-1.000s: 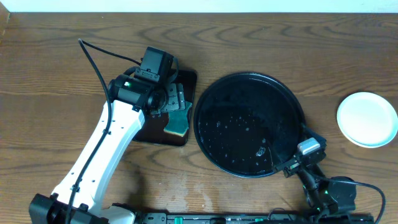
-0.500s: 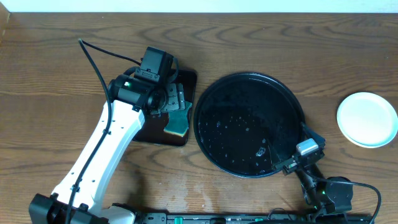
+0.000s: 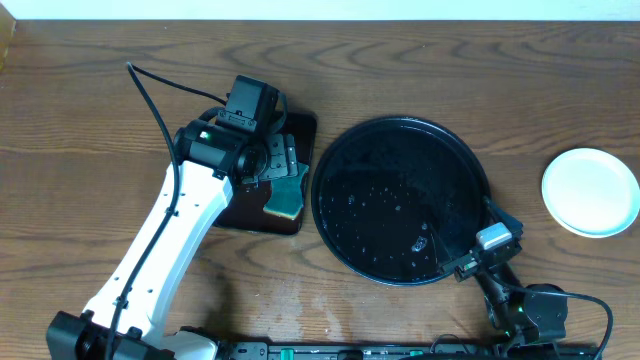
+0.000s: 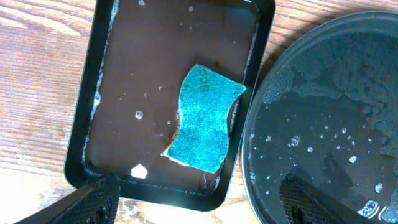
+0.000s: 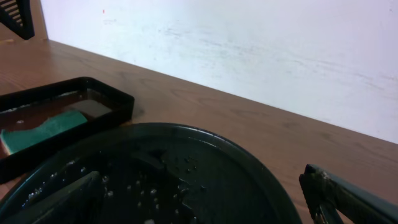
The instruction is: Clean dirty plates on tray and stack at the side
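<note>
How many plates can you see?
1. A white plate sits at the right of the table, away from the round tray, which holds none. More plates may be stacked under it; the top view cannot tell.

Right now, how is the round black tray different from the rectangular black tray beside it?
The round tray is circular and clearly wider; the rectangular tray is smaller, with straight sides. The rectangular tray holds a teal sponge lying flat; the round tray holds only water drops. Both are black, wet and raised at the rim, and they sit side by side on the wooden table.
</note>
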